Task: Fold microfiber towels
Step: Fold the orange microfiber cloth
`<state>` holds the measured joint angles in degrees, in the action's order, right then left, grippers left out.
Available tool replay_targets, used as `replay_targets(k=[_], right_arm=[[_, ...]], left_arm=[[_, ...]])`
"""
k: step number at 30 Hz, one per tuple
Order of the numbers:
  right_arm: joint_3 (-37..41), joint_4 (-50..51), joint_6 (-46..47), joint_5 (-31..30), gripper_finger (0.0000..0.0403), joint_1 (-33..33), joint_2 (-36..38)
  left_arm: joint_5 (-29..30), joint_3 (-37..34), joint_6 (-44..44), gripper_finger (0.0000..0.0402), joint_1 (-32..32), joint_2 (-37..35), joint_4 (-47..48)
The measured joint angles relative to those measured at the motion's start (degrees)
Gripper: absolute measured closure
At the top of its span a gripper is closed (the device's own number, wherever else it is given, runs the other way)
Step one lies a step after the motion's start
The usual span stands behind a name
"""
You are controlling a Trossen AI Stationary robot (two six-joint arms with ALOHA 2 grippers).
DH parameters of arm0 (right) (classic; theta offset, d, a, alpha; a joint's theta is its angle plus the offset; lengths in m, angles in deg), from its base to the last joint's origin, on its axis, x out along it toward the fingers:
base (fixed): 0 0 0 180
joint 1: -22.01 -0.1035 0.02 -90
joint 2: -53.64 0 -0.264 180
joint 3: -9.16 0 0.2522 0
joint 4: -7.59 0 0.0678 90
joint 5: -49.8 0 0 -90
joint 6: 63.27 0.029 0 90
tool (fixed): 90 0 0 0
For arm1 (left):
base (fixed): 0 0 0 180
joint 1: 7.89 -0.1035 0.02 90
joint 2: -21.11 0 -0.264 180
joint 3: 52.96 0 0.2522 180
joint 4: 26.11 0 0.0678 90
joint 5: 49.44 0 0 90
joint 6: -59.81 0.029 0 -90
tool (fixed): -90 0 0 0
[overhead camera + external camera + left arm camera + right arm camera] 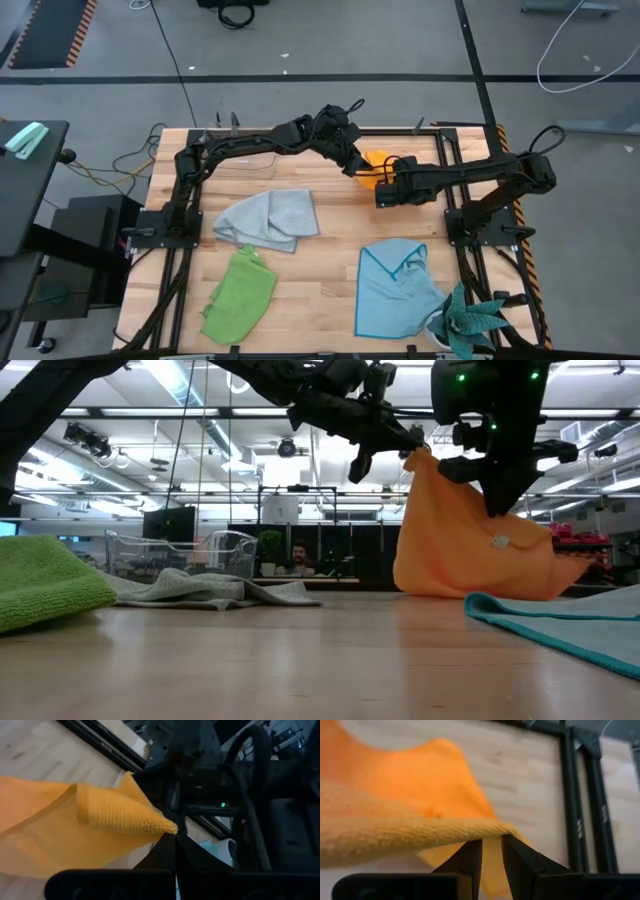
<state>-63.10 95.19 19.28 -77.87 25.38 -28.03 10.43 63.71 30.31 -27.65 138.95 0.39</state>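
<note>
The orange towel [470,545] hangs in the air above the far middle of the table [330,255] — light, limp and draping, best taken by a corner or hem. The left gripper [355,163], reaching in from the left over the far edge, is pinched fully shut on one top corner. The right gripper [492,851], stretched in from the right, has its fingers partly apart — not yet closed on the towel's edge. Grey [270,218], green [240,293] and blue [395,285] towels lie nearer.
</note>
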Motion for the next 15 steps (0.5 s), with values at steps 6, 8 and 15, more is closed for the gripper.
replay_targets(k=[6, 8, 15], right_arm=[[0.0, 0.0, -1.9, 0.2, 0.0322, 3.7, 2.0], [-0.4, 0.1, -1.6, 0.9, 0.0322, 2.6, 3.3], [-2.9, -1.3, 1.3, 1.6, 0.0322, -4.8, 6.1]], left_arm=[[-1.2, 0.0, 0.4, 0.0400, -1.0, -0.2, 0.1], [-1.2, 0.0, 0.3, 0.0400, -1.6, -0.2, 0.2], [-2.1, 0.0, -1.8, 0.0400, -3.7, -0.3, -2.0]])
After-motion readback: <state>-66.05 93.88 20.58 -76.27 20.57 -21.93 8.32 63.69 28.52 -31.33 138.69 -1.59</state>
